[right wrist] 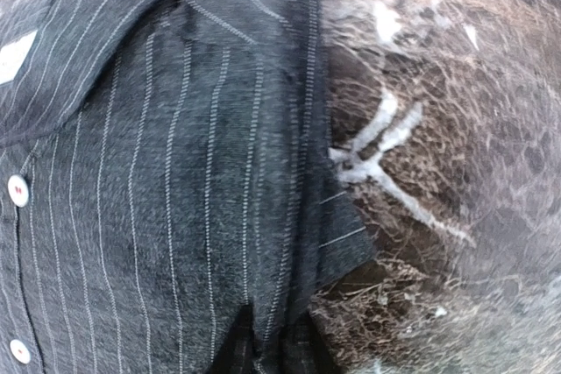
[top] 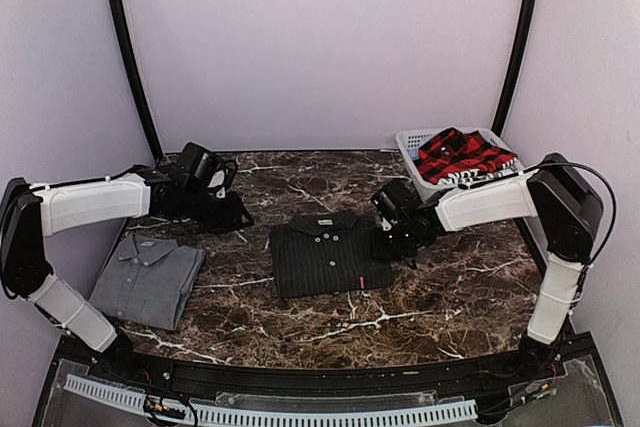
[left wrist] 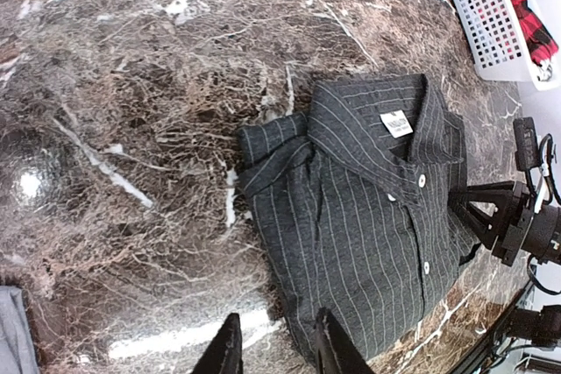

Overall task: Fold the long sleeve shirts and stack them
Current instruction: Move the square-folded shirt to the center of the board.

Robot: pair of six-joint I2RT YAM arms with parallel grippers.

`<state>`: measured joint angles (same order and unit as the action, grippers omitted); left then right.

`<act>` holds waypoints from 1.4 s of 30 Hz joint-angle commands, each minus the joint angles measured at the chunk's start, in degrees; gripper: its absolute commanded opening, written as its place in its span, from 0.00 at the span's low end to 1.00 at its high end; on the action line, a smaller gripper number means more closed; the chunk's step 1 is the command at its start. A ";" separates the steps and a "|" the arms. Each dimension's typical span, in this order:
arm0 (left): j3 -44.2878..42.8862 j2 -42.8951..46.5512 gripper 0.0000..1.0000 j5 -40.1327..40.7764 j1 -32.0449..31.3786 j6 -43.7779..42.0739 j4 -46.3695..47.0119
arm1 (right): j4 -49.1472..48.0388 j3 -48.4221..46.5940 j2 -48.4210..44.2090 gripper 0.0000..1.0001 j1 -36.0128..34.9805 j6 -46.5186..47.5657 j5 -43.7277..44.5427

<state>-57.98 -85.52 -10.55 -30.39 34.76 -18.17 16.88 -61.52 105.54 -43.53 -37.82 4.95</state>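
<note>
Item: shirt folding, roughly two of three shirts folded, none stacked. Grey shirt [top: 148, 279]: folded, lying at the near left of the table [top: 450, 287], well apart from the others. Pinstripe shirt [top: 325, 257]: folded into a rectangle at table centre, collar away from the arms, buttons up; one sleeve corner juts out at the collar end, so some tidying seems due. Plaid shirt [top: 462, 155]: crumpled in the white basket [top: 412, 152] at far right, not yet folded. Left gripper [left wrist: 276, 352]: fingers slightly apart, nothing between them, above the table near the pinstripe shirt's left side. Right gripper [top: 400, 235]: at that shirt's right edge, apparently pinched on the cloth. Remaining: fold plaid, stack all three.
</note>
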 commanded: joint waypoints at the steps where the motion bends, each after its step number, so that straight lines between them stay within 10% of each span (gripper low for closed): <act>1: 2.08 3.59 0.28 2.97 0.88 1.05 -1.83 | 1.41 0.66 1.51 0.07 -0.67 -0.72 0.30; 30: 14.03 9.93 0.35 30.21 4.46 6.37 -16.84 | 2.66 22.75 -22.79 0.00 14.58 5.22 0.96; 42: 14.51 6.54 0.40 25.83 5.08 3.53 -12.23 | 4.70 19.86 -36.46 0.58 14.70 6.62 2.74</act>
<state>-44.10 -77.91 17.12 -25.61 39.59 -31.97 21.39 -39.77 73.91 -29.19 -31.73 6.04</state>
